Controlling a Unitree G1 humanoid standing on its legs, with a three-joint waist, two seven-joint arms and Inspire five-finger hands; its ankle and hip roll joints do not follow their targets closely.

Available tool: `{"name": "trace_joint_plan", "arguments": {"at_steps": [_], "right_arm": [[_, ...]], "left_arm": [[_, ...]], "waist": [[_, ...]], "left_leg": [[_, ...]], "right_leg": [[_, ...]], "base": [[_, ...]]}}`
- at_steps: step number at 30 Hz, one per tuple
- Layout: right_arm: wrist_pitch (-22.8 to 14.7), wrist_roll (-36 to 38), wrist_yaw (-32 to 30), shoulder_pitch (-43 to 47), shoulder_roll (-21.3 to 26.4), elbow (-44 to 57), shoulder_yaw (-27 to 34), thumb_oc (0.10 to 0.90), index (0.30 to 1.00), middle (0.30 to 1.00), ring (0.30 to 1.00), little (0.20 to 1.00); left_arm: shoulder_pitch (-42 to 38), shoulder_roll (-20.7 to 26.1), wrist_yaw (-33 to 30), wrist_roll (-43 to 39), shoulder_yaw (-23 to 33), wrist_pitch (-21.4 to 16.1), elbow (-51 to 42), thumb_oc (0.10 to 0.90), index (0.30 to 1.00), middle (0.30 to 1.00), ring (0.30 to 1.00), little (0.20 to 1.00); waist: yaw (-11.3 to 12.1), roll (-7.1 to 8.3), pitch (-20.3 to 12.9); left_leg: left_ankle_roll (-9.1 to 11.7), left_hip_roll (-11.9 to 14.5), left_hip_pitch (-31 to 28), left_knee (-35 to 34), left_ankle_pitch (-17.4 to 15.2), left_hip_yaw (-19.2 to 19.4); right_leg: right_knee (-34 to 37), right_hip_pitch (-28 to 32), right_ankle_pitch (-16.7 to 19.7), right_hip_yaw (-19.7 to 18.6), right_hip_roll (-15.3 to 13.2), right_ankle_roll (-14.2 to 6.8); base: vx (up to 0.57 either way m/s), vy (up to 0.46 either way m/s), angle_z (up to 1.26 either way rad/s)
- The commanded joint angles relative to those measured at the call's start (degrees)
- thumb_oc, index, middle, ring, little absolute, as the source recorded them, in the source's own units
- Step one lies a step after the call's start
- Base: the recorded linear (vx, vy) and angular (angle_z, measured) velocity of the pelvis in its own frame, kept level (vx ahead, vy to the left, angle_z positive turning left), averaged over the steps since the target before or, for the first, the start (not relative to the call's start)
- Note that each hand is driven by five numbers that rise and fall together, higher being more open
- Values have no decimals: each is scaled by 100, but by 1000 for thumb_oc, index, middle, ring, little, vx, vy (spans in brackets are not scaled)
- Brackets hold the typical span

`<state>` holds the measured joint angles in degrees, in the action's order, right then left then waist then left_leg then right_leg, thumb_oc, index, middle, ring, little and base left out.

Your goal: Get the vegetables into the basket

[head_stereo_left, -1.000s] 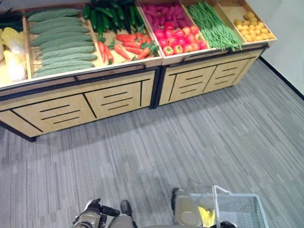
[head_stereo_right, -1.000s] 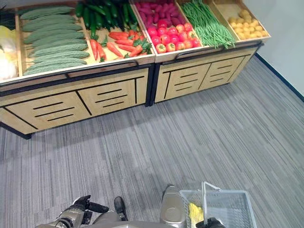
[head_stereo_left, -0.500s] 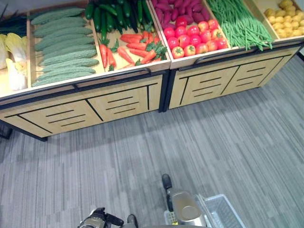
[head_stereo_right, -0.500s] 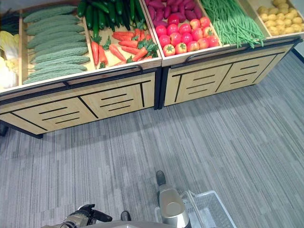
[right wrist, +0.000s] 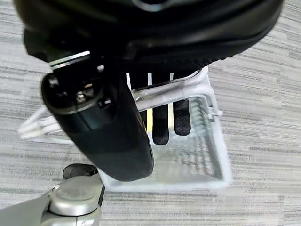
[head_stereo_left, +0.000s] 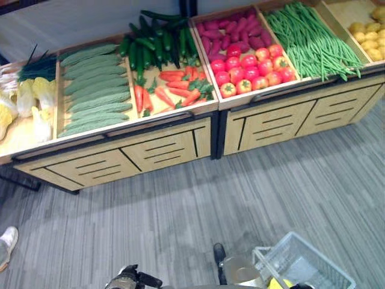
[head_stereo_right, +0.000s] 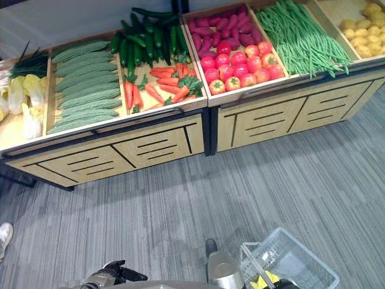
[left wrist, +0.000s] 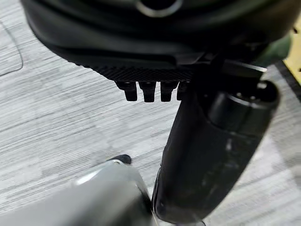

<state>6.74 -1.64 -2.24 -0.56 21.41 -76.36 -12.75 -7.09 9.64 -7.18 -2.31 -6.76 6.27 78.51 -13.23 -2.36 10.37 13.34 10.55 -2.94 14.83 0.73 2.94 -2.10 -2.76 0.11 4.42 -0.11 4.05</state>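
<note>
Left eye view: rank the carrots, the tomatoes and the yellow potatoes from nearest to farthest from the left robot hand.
Measured from the left robot hand, at the bottom edge:
1. Carrots, front of the left stand's right bin.
2. Tomatoes, front of the right stand's left bin.
3. Yellow potatoes, far right bin at the view's edge.

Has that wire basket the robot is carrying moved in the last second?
Yes. The whole view has shifted, so the camera moved: the produce stand sits differently in frame too. The basket hangs from the right hand, low on the robot's right, as it did before.
</note>
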Motion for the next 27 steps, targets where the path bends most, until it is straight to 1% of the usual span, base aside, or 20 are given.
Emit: {"name": "trace_joint_plan", "arguments": {"at_steps": [1,2,3,4,5,8,9,13,15,18,20,23,24,25,26,27], "right_arm": [[-39,89,16,211,128,-22,73,400,300,300,300,300],[-54,58,18,223,113,2,47,400,300,300,300,300],[-60,29,14,227,107,11,18,400,300,300,300,300],[-68,15,6,221,97,6,4,400,300,300,300,300],[-51,-30,20,217,75,-27,-25,400,300,300,300,300],[-58,9,19,205,2,-6,-53,400,300,300,300,300],[-68,38,7,221,-37,-26,-98,400,300,300,300,300],[-57,-31,20,217,-89,-46,-149,400,300,300,300,300],[-55,-27,-9,260,-126,-22,-171,400,300,300,300,300],[-69,17,-40,265,-182,0,-161,400,300,300,300,300],[-105,31,-70,276,-196,4,-176,400,300,300,300,300],[-162,47,-154,281,-168,93,-178,400,300,300,300,300],[-215,84,-229,291,-124,228,-156,400,300,300,300,300],[-277,146,-267,209,-21,500,-35,400,300,300,300,300],[-311,177,-251,137,17,674,43,400,300,300,300,300],[-346,182,-236,44,100,779,144,400,300,300,300,300]], "left_arm": [[383,297,-152,32,-222,142,-136,900,1000,1000,1000,1000],[373,310,-150,33,-228,117,-156,900,1000,1000,1000,1000],[365,308,-156,36,-266,109,-172,900,1000,1000,1000,1000],[369,305,-157,36,-292,108,-166,900,1000,1000,1000,1000],[358,313,-159,55,-317,120,-138,900,1000,1000,1000,1000],[337,316,-120,101,-373,115,-172,900,1000,1000,1000,1000],[325,328,-107,106,-395,99,-194,900,1000,1000,1000,1000],[335,324,-93,178,-443,112,-209,900,1000,1000,1000,1000],[323,339,-122,186,-441,104,-223,900,1000,1000,1000,1000],[317,384,-235,-17,-295,81,-259,900,1000,1000,1000,1000],[175,509,-356,-104,-300,-4,-524,900,1000,1000,1000,1000],[-42,749,-548,98,-488,-110,-1155,900,1000,1000,1000,1000],[-172,995,-720,209,-536,-184,-1871,900,1000,1000,1000,1000],[-180,1465,-780,496,-570,-298,-3488,900,1000,1000,1000,1000],[-142,1749,-753,704,-535,-376,-4124,900,1000,1000,1000,1000],[-121,2020,-789,845,-420,-438,-4466,900,1000,1000,1000,1000]], "waist": [[196,199,194],[272,140,211],[356,115,221],[413,105,254],[399,84,255],[360,88,234],[395,117,196],[405,105,114],[394,94,83],[429,119,53],[446,142,26],[437,161,35],[434,190,68],[427,208,133],[429,224,145],[423,230,159]], "left_leg": [[-666,-422,449,-986,278,449],[-655,-489,778,-1265,537,339],[-665,-576,905,-1442,694,165],[-678,-642,963,-1493,782,41],[-710,-638,821,-1551,728,65],[-738,-639,666,-1557,628,188],[-806,-689,599,-1623,558,110],[-851,-714,440,-1862,530,225],[-885,-746,349,-1956,475,275],[-922,-781,284,-1983,393,336],[-922,-796,257,-1983,338,411],[-930,-804,210,-1983,306,451],[-935,-794,181,-1983,297,489],[-940,-794,150,-1983,280,497],[-930,-781,180,-1983,309,505],[-924,-773,182,-1983,309,513]], "right_leg": [[-259,-212,204,-636,-349,-840],[-206,-117,179,-738,-276,-846],[-204,-24,141,-831,-247,-842],[-222,60,86,-938,-213,-837],[-271,80,20,-988,-159,-843],[-303,42,12,-1039,-105,-851],[-226,15,44,-1137,-115,-847],[-58,54,88,-1172,-193,-925],[55,33,160,-1226,-254,-999],[219,44,274,-1275,-326,-1085],[341,68,359,-1233,-406,-1154],[372,92,386,-1258,-425,-1193],[358,84,399,-1291,-415,-1208],[330,95,378,-1289,-419,-1229],[321,52,402,-1283,-414,-1231],[308,37,397,-1273,-413,-1239]], "base": [[194,60,6],[259,54,6],[195,27,4],[176,21,7],[103,17,-31],[33,26,-93],[60,76,-69],[40,66,-30],[5,97,15],[11,87,-18],[-8,84,-13],[0,61,1],[-31,57,-3],[-63,45,-8],[-59,26,-13],[-20,13,-9]]}}
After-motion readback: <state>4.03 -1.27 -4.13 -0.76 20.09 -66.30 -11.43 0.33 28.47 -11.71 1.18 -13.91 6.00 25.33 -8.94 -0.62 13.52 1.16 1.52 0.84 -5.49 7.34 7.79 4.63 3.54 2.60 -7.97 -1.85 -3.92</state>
